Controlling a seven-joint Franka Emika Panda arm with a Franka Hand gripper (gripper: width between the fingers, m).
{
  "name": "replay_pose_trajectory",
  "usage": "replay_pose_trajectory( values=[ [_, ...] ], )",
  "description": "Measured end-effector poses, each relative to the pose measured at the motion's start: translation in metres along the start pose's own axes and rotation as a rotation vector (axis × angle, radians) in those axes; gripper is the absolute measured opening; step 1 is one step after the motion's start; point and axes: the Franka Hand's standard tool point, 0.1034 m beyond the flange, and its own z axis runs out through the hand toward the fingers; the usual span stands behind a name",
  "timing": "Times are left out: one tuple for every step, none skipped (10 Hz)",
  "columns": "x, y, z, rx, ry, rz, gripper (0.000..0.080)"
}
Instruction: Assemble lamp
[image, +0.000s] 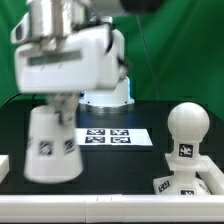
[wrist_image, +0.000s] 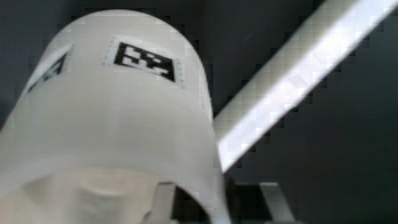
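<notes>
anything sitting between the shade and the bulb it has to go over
Nothing visible does. The shade is under the tool at the exterior view's left; the bulb stands on its base at the right. Only the flat marker board lies in the gap, farther back.

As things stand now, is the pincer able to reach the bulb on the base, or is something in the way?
Probably not yet. The pincer appears occupied with the shade, which fills the left half of the wrist view. The bulb stands on the base at the exterior view's right, with open table between, so the path itself looks free.
</notes>
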Motion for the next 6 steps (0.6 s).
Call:
replay_pose_trajectory(
  values=[
    [-0.011, -0.015, -0.02, 0.049, 0.002, 0.023, 0.0042],
    [-0.012, -0.026, -0.041, 0.1, -0.006, 0.05, 0.0042],
    [-0.01, -0.026, -0.051, 0.117, -0.026, 0.061, 0.0042],
    [-0.009, -0.024, -0.047, 0.111, -0.022, 0.062, 0.0042],
    [-0.011, -0.024, -0.046, 0.108, -0.023, 0.061, 0.0042],
    [-0.01, -0.024, -0.046, 0.108, -0.023, 0.061, 0.0042]
  ],
)
